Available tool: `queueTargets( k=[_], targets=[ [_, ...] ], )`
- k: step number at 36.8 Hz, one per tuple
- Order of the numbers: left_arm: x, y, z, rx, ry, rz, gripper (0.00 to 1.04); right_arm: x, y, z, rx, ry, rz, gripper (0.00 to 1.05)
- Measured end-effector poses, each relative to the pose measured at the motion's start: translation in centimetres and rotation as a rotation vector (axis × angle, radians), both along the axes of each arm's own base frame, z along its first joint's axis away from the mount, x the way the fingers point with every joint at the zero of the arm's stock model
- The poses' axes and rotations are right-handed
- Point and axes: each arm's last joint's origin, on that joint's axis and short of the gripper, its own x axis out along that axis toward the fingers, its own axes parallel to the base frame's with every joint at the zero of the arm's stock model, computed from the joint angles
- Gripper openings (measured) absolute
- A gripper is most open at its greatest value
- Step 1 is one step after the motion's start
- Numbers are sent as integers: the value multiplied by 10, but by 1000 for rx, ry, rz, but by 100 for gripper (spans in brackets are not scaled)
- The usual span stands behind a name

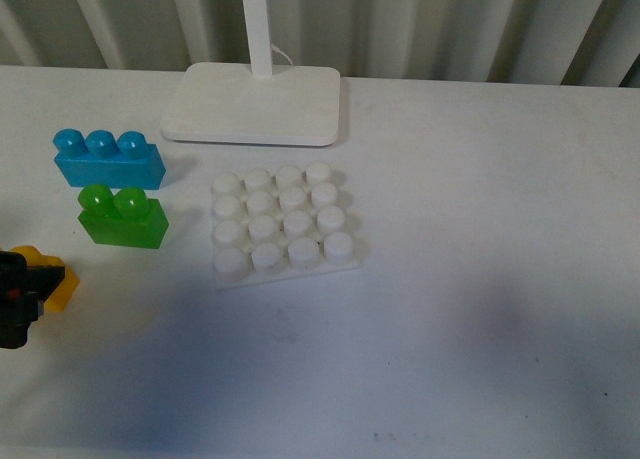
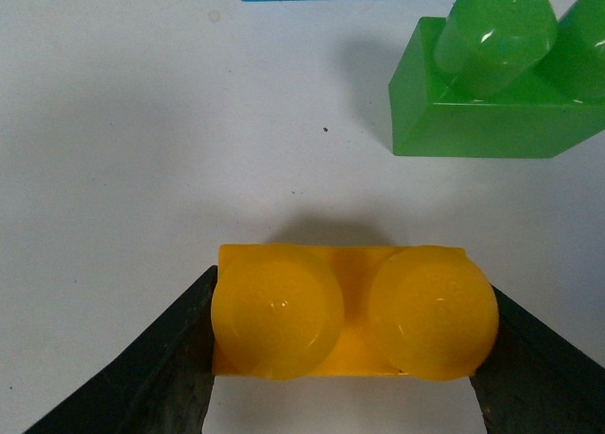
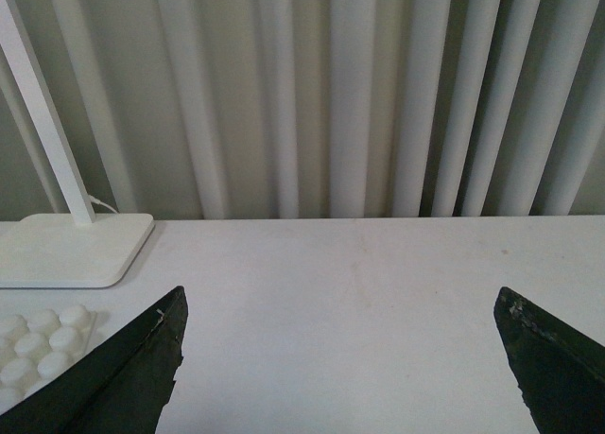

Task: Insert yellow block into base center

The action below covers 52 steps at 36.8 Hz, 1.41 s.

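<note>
Sitting inside left pincer (image 2: 350, 382), jaws touching both ends: yellow block (image 2: 352, 306).

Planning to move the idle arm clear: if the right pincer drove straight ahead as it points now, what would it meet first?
Nothing close: the open right pincer faces along the table, with the base off to one side. The ribbed wall beyond looks first, though depth is unclear.

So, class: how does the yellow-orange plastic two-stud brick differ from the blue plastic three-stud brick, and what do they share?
The yellow-orange brick has two round studs; the blue brick has three in a row and is longer. The yellow-orange brick is held by the left gripper, whose fingers touch both its ends; the blue brick lies free, no gripper on it. Both are glossy plastic, studs up.
</note>
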Motion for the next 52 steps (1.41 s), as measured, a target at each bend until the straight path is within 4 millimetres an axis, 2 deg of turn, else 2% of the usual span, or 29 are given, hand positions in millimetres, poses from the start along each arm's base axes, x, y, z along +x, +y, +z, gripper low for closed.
queueTargets(
  k=[7,16,22,26,31,36,52],
  targets=[
    [-1,-4,6,17,-3,17,66,0,0,0,0,0,0,95],
    [-14,-28,40,35,-36,76,66,0,0,0,0,0,0,95],
    [-17,-58,66,24,-41,91,66,0,0,0,0,0,0,95],
    [-12,-75,77,15,-54,85,66,0,0,0,0,0,0,95],
    [1,-108,91,-23,-64,70,66,0,0,0,0,0,0,95],
    [14,-133,93,-47,-56,87,66,0,0,0,0,0,0,95],
    [33,-199,82,-88,-21,89,66,0,0,0,0,0,0,95]
  ],
)
